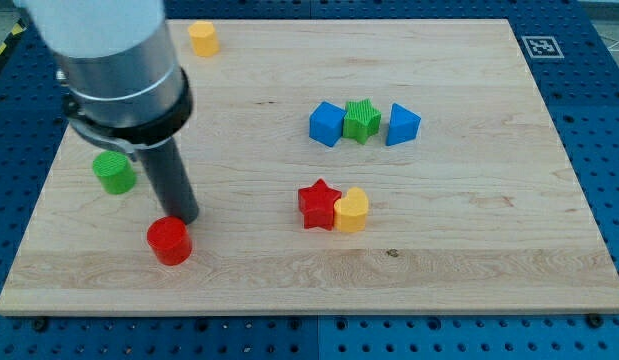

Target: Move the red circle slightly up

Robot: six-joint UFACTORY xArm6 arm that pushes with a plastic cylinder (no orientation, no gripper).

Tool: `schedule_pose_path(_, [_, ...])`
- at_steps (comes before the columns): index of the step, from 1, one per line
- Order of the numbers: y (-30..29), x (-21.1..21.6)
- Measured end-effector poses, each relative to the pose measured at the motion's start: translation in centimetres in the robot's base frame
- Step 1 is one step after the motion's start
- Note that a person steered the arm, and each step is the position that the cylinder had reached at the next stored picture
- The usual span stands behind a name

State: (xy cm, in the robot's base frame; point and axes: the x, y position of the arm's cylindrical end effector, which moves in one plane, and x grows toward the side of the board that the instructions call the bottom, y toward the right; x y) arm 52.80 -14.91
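A: A pale wooden board [459,250] on a blue pegboard is seen; no jaws are fitted, only a rod.

B: Where is the red circle [169,240] found?

A: Near the view's bottom left, with my tip [186,218] touching or just beside its upper right edge.

B: Then the tip should be brought round beneath the circle, and a short, centred upward push given.

no readable text, unreadable square marker [538,45]
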Motion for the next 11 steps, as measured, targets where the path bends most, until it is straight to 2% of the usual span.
schedule_pose_path(2, [-4.1, 1.1])
schedule_pose_path(3, [-4.4, 3.6])
schedule_pose_path(5, [0.1, 6.1])
schedule_pose_path(7, [3.6, 5.1])
schedule_pose_path(9, [2.8, 5.0])
schedule_pose_path(11, [1.1, 3.0])
